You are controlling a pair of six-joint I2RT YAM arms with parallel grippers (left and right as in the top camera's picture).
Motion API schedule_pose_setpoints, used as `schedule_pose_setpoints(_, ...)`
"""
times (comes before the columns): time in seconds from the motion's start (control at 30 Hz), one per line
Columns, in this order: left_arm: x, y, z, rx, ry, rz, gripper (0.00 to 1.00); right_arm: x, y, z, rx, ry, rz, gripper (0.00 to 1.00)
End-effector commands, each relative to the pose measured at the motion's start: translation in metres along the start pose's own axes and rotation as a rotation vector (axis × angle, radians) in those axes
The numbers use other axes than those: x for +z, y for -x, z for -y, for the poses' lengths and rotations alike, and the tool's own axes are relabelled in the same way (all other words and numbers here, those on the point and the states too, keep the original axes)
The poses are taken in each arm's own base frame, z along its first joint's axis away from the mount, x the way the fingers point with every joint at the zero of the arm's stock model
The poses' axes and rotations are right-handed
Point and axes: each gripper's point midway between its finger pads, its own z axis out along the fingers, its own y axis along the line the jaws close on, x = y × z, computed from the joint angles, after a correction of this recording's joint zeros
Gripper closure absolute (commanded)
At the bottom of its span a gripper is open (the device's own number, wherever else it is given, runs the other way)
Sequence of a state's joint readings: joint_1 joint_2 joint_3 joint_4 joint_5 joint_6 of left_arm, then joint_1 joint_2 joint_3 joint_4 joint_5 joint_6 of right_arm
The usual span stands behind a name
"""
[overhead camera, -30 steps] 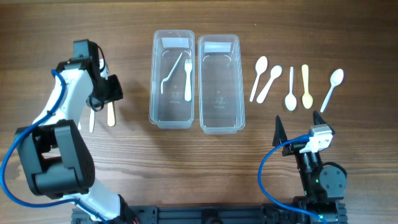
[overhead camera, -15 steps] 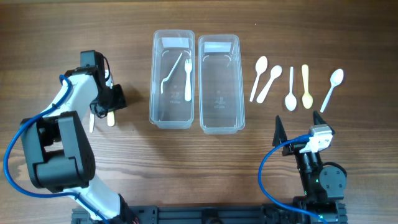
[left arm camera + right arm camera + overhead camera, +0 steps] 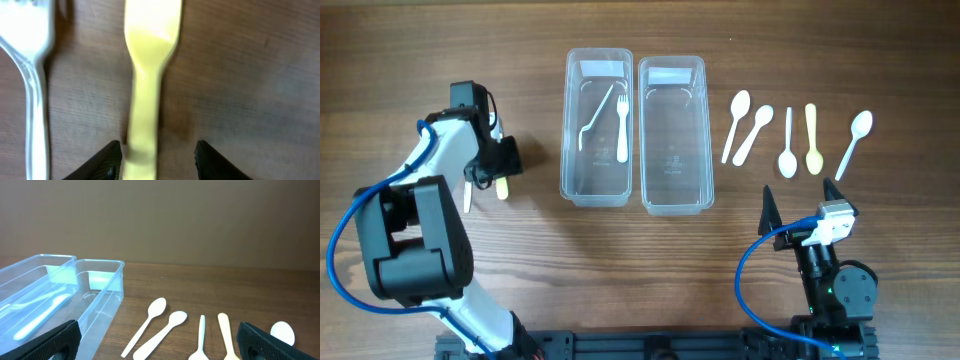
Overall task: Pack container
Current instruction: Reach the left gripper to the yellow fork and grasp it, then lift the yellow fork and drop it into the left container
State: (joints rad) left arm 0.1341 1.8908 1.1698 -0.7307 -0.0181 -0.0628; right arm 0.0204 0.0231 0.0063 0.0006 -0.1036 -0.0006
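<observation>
Because the yellow utensil lies flat, light and slick on the surface, I'd pinch its stiff narrow handle, my left pincer standing open astride it.

This looks like a robotics lab. A wood-grain bench has a left arm and a right arm mounted on a black rail. A blue cable loops loose, plastic spoons lie in a tidy row, and a plain brown wall stands behind.
</observation>
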Motion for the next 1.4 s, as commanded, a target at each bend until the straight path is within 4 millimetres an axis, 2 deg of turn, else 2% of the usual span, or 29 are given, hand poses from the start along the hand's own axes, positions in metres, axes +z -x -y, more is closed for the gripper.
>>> schedule_pose_setpoints(0.0,0.007,0.006,-0.011,0.022,0.048,0.023,0.51,0.0,0.001,0.003,0.0,-0.015,0.006,0.0)
schedule_pose_setpoints(0.2,0.008,0.017,-0.01,0.02,0.042,0.068,0.51,0.0,0.001,0.003,0.0,-0.015,0.006,0.0)
schedule_pose_setpoints(0.5,0.029,0.002,-0.011,0.02,0.05,-0.012,0.53,0.0,0.001,0.003,0.0,-0.015,0.006,0.0)
schedule_pose_setpoints(0.57,0.03,0.002,-0.011,0.02,0.05,-0.016,0.57,0.0,0.001,0.003,0.0,-0.015,0.006,0.0)
schedule_pose_setpoints(0.63,0.03,0.001,-0.011,0.02,0.05,-0.017,0.75,0.0,0.001,0.003,0.0,-0.015,0.006,0.0)
schedule_pose_setpoints(0.67,0.03,0.0,-0.011,0.02,0.051,-0.021,0.79,0.0,0.001,0.003,0.0,-0.015,0.006,0.0)
schedule_pose_setpoints(0.83,0.03,0.0,-0.011,0.02,0.051,-0.024,0.85,0.0,0.001,0.003,0.0,-0.015,0.006,0.0)
schedule_pose_setpoints(0.87,0.027,0.001,-0.011,0.02,0.051,-0.023,0.9,0.0,0.001,0.003,0.0,-0.015,0.006,0.0)
schedule_pose_setpoints(1.0,0.005,0.019,-0.01,0.019,0.047,0.016,0.96,0.0,0.001,0.003,0.0,-0.015,0.006,0.0)
schedule_pose_setpoints(1.1,-0.024,0.042,-0.007,0.015,0.039,0.086,0.96,0.0,0.001,0.003,0.0,-0.015,0.006,0.0)
schedule_pose_setpoints(1.2,-0.063,0.068,-0.004,0.008,0.029,0.166,0.94,0.0,0.001,0.003,0.0,-0.015,0.006,0.0)
schedule_pose_setpoints(1.27,-0.089,0.081,0.007,0.014,-0.015,0.209,0.94,0.0,0.001,0.003,0.0,-0.015,0.006,0.0)
schedule_pose_setpoints(1.37,-0.13,0.096,0.037,0.027,-0.132,0.271,0.94,0.0,0.001,0.003,0.0,-0.015,0.006,0.0)
